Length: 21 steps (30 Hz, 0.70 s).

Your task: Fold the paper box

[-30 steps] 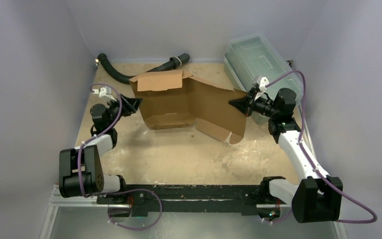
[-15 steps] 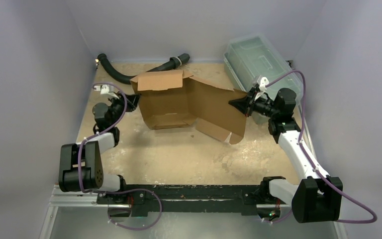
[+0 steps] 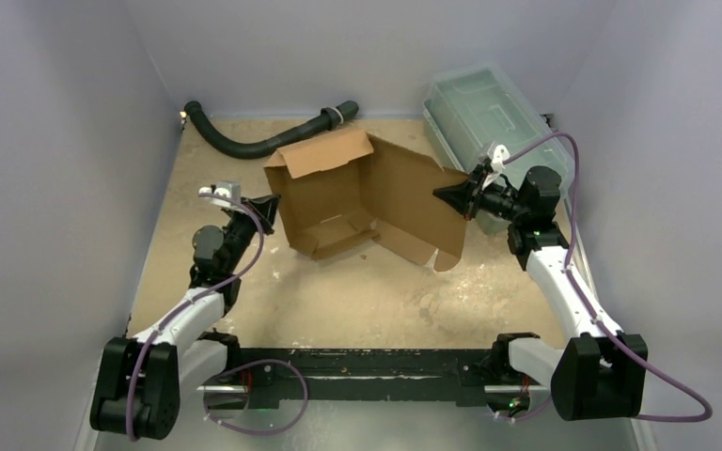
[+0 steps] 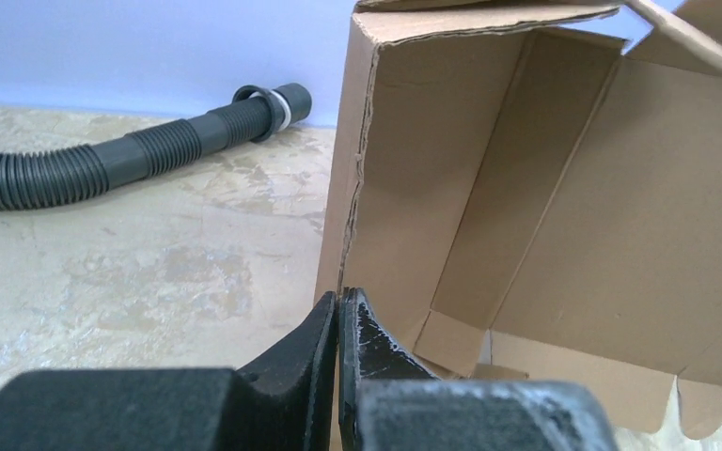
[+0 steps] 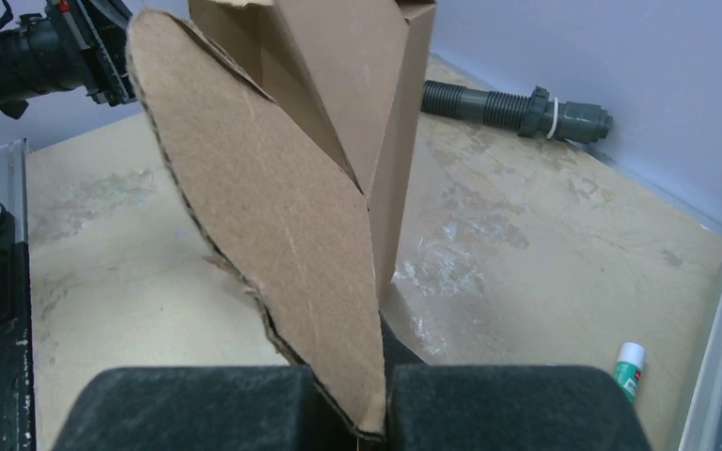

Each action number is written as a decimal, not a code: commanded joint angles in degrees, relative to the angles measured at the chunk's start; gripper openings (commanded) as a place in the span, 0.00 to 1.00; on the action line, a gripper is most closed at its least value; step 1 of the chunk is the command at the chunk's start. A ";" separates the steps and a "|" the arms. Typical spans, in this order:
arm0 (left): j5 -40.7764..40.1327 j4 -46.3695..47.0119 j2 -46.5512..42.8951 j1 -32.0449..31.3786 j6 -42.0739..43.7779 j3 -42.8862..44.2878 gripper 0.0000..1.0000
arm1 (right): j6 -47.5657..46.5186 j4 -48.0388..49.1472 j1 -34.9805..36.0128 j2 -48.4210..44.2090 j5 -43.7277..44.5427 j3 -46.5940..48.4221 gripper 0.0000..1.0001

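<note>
Top view. One box [image 3: 338, 193], part folded, sits between two grippers, far of centre on the table [image 3: 338, 291]. Left gripper [image 3: 271, 200] meets its left wall corner; right gripper [image 3: 440, 194] meets the big right flap's outer edge. One hose [image 3: 263, 146] lies beyond the left gripper, apart from the box. One bin [image 3: 484, 113] sits just behind the right gripper. Bare tabletop lies on the near side of both grippers.

Left wrist. Jaws are pinched to a hairline on the lower end of the box wall's raw vertical edge. The box's open inside lies ahead and right of the tips; the hose lies far ahead to the left, with bare table between.

Right wrist. Jaws are clamped on the flap's rounded edge, the flap standing upright ahead. One glue stick [image 5: 630, 368] lies low to the right, by the bin's rim.
</note>
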 commanded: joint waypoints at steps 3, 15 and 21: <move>-7.09 -6.73 -2.70 -5.71 7.21 1.83 0.00 | -0.14 1.74 0.29 -1.47 -3.57 1.91 0.00; -15.54 -16.23 -2.78 -12.95 14.02 6.70 0.00 | 0.09 3.50 2.06 -1.04 -5.55 0.82 0.00; -19.30 -19.96 -0.79 -15.37 14.70 10.01 0.00 | 0.25 3.11 2.05 -0.71 -0.88 0.89 0.00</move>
